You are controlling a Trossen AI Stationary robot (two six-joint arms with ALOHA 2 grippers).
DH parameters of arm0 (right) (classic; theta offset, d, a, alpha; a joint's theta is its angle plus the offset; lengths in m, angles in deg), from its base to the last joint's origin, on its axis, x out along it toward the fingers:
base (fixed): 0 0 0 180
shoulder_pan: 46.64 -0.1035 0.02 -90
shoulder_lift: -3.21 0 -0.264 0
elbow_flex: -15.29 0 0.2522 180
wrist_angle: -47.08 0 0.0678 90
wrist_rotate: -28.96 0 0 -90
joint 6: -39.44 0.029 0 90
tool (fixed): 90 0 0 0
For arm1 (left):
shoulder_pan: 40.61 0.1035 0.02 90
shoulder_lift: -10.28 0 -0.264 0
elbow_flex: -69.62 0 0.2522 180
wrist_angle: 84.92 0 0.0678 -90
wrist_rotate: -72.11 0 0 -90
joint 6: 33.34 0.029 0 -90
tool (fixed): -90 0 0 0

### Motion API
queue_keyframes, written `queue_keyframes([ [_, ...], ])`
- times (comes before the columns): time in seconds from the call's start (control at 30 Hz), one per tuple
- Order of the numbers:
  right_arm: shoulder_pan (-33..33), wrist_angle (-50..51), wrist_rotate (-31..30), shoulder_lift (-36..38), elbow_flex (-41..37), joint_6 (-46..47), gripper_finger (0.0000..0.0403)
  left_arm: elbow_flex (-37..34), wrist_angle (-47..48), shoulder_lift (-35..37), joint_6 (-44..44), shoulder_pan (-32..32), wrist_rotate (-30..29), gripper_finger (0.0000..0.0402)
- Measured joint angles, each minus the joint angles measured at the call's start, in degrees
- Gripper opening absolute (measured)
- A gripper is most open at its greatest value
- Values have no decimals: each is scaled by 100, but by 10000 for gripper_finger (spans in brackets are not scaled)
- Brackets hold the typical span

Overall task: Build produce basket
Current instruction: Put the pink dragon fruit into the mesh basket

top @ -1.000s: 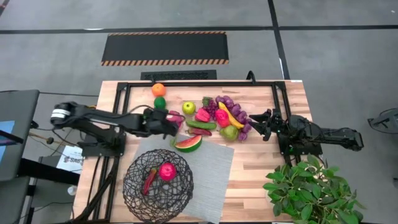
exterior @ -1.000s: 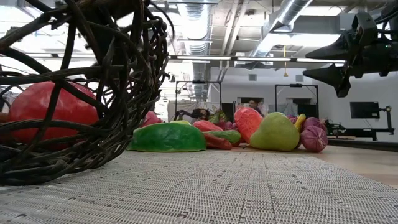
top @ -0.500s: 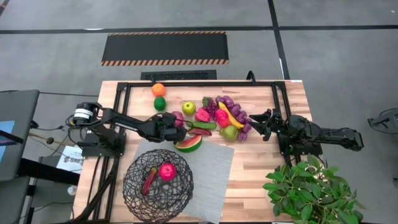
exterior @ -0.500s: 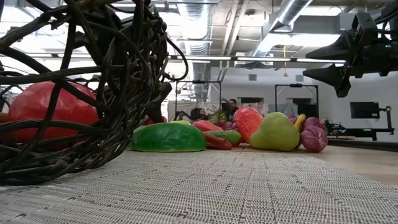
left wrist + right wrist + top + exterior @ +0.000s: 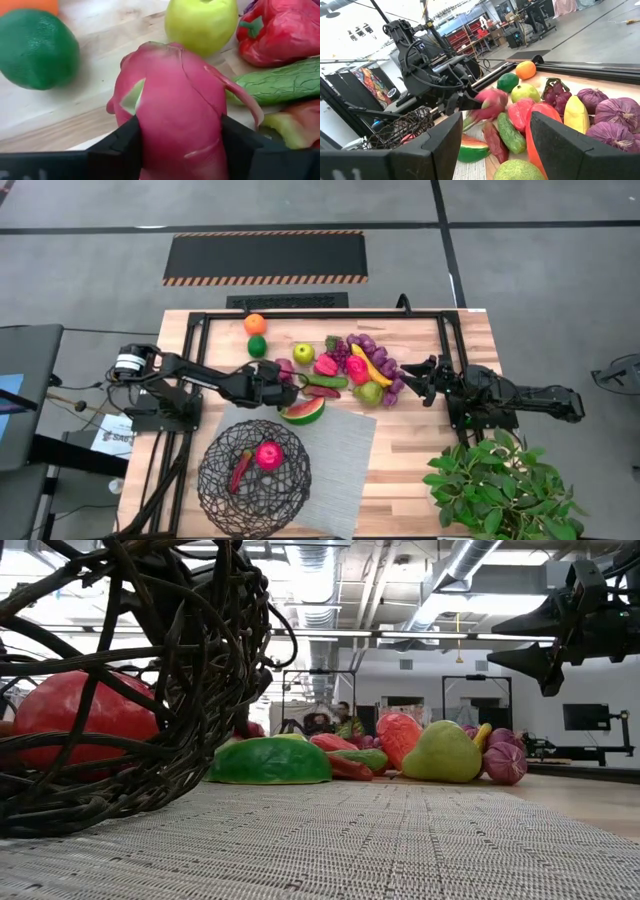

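On the wooden table (image 5: 420, 440), the wire basket (image 5: 253, 472) sat on the grey mat (image 5: 335, 470), two pieces already inside, the produce pile (image 5: 345, 370) just beyond. I had the left gripper (image 5: 283, 379) clenched around a pink dragon fruit (image 5: 172, 107); its slick skin could slip free on lifting, I judged. The right gripper (image 5: 420, 378) waited nearby, jaws released.

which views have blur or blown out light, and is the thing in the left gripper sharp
Left wrist view: the pink dragon fruit between the left gripper fingers is sharp. Right wrist view: that same fruit is smeared by motion blur, and the ceiling is washed out white. Low view: the basket looms dark against bright ceiling lights.
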Motion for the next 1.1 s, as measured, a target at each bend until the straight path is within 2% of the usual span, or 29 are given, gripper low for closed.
queue_keyframes([
  [0.17,-1,0,0,1,0,26,255,-23,70,349,111,-4,-23,151],
  [0.37,0,0,0,0,1,34,255,-16,-27,819,464,-88,-349,149],
  [0.53,-2,0,0,0,2,44,255,-8,-455,1400,994,-321,-404,148],
  [0.73,0,0,0,0,0,42,255,-1,-1186,2328,1810,-966,251,148],
  [0.87,0,0,0,-9,1,40,255,6,-1487,2856,2023,-1572,1207,152],
  [0.97,0,0,-2,-9,2,39,255,6,-1579,3035,1771,-2142,1801,153],
  [1.1,0,0,0,-9,2,38,255,8,-1477,2995,840,-2978,1870,154],
])
